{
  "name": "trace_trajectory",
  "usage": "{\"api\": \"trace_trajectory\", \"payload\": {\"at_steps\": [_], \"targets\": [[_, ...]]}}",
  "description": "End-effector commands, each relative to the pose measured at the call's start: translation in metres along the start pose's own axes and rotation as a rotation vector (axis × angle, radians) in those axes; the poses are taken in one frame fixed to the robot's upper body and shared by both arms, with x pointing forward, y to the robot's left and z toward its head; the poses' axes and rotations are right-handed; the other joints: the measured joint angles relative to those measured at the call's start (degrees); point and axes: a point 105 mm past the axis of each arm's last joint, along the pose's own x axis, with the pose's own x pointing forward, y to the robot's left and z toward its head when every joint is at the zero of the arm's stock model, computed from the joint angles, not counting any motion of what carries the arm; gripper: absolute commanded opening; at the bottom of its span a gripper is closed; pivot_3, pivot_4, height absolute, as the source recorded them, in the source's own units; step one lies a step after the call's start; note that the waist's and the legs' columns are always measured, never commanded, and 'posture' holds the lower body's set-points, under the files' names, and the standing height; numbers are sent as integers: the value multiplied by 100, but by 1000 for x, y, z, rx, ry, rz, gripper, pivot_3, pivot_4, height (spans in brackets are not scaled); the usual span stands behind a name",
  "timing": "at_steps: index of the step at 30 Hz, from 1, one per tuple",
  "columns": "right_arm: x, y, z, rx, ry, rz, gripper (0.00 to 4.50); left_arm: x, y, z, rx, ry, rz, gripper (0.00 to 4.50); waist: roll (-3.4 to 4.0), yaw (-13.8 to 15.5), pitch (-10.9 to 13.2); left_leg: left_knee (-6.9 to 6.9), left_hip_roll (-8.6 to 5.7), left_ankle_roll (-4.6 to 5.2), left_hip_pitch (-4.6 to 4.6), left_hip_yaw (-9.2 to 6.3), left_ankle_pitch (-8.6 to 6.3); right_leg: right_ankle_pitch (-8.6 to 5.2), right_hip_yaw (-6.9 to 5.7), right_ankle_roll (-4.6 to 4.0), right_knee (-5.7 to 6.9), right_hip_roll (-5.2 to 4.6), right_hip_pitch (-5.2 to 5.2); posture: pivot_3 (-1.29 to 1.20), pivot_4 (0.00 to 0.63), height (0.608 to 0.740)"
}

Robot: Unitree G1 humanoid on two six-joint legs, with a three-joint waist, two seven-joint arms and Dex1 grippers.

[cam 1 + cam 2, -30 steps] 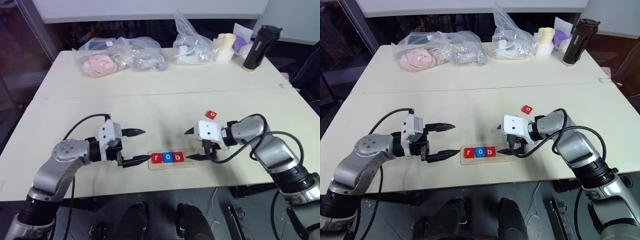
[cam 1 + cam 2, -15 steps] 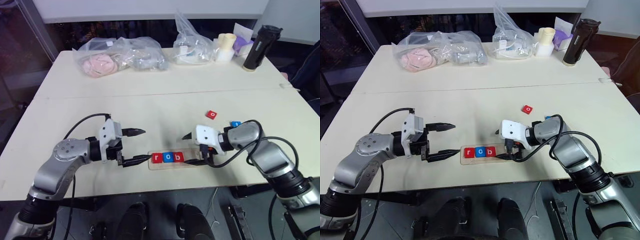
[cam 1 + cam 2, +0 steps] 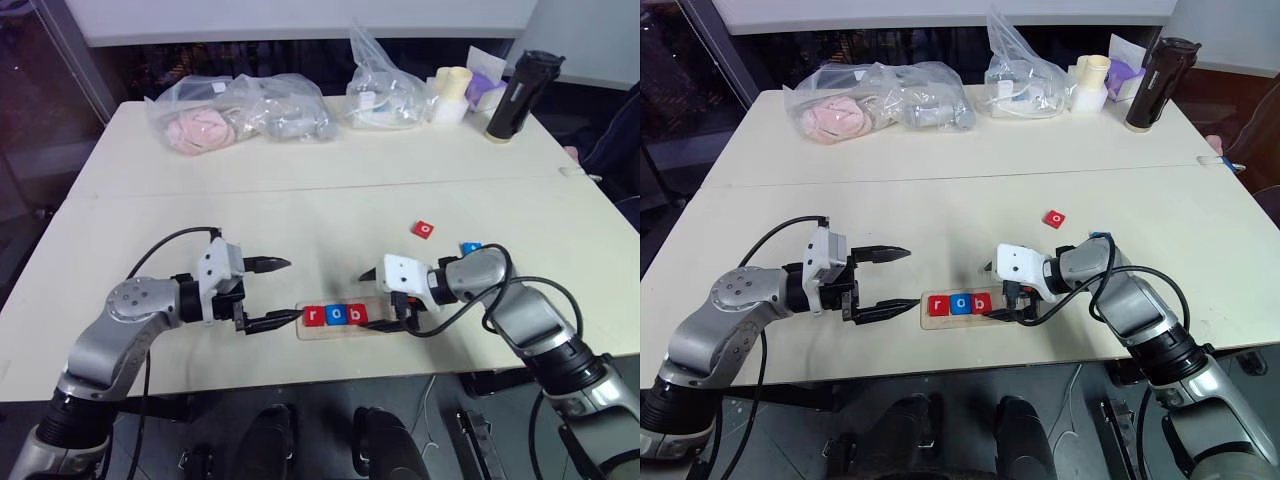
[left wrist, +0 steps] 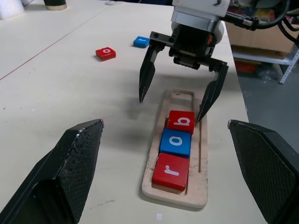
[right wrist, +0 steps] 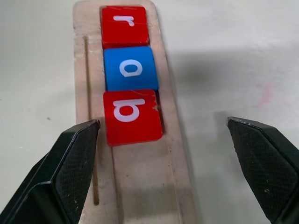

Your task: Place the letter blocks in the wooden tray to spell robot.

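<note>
The wooden tray (image 3: 384, 326) lies near the table's front edge. It holds three letter blocks in a row: red r (image 3: 315, 316), blue o (image 3: 335, 316), red b (image 3: 356, 315). The tray's right part is bare. My right gripper (image 3: 378, 300) hangs open just above that bare end, its fingers straddling the tray next to the b (image 5: 132, 115). My left gripper (image 3: 291, 290) is open and holds nothing, just left of the tray's r end. A loose red o block (image 3: 424, 229) and a blue block (image 3: 470, 248) lie on the table behind my right arm.
Clear plastic bags (image 3: 240, 110) with soft items, another bag (image 3: 385, 90), pale cups (image 3: 450, 92) and a black bottle (image 3: 517, 92) stand along the table's far side. The tray sits close to the table's front edge (image 3: 340, 385).
My right forearm has sunk lower, uncovering the blue block behind it. Its gripper stays over the tray's bare end. The left arm has kept still.
</note>
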Motion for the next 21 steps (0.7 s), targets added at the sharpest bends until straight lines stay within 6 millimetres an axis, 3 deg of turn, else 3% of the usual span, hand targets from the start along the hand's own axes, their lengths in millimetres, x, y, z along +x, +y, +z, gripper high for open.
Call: {"api": "trace_trajectory", "payload": {"at_steps": [1,8,14,17,18,21], "targets": [[-1,-7,16,-57,-39,-23,4465,0,-1,10,43,-17,-1,4500,0,-1,0,0,0,0,0,0,0,0,0,0,0,0,0,0,150,738],[0,-7,20,-57,-48,-31,4465,0,-2,10,43,-20,-4,4500,0,5,0,0,0,0,0,0,0,0,0,0,0,0,0,0,150,738],[-13,1,43,-14,-132,-2,4465,1,-1,10,43,-19,-5,4500,0,0,0,0,0,0,0,0,0,0,0,0,0,-3,0,0,150,738],[-34,-25,59,56,-211,-166,4465,0,0,10,44,-18,0,4500,0,2,0,0,0,0,0,0,0,0,1,0,1,-6,0,0,150,738],[-43,-45,61,88,-221,-298,4465,0,1,10,44,-20,2,4500,0,1,0,1,0,-1,0,0,0,0,1,0,1,-7,0,0,150,738],[-60,-80,55,206,-210,-561,4465,2,1,10,42,-28,5,4500,0,-2,0,1,1,-8,0,0,-3,2,4,-3,2,-8,-2,0,150,738]]}}
